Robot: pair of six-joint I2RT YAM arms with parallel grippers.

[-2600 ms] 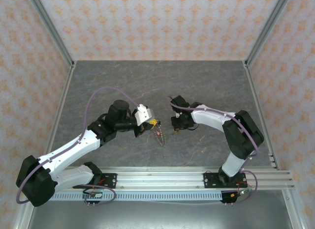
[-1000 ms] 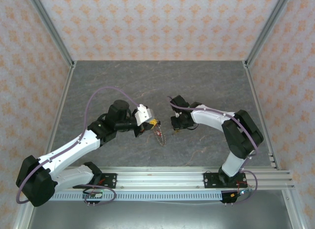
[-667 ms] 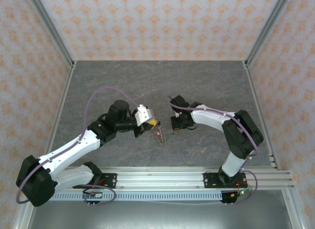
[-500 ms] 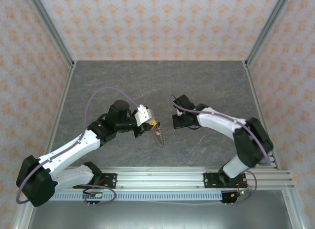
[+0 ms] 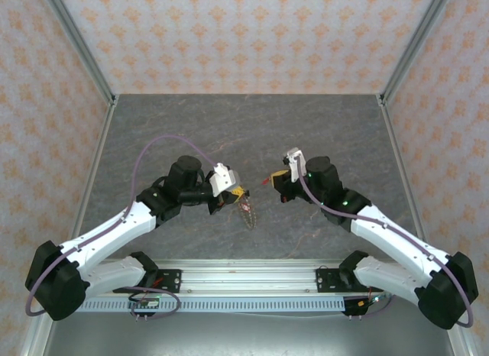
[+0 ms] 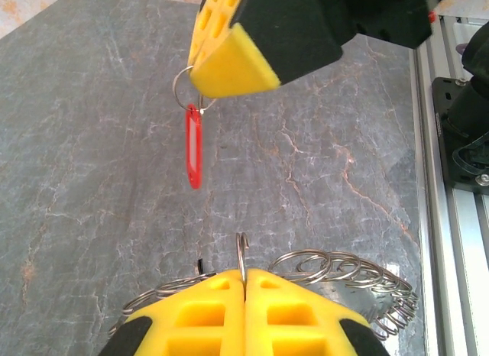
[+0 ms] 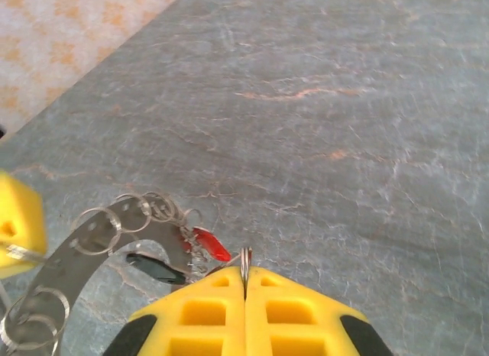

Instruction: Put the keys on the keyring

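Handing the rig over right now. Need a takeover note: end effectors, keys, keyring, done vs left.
Left end effector: shut on the keyring, held in the air.
Right end effector: shut on the small ring of a red-tagged key, lifted, apart from the keyring.
Done: that key is picked up; a black-tagged key already hangs at the keyring.
Left: bring the red-tagged key in and thread it on.
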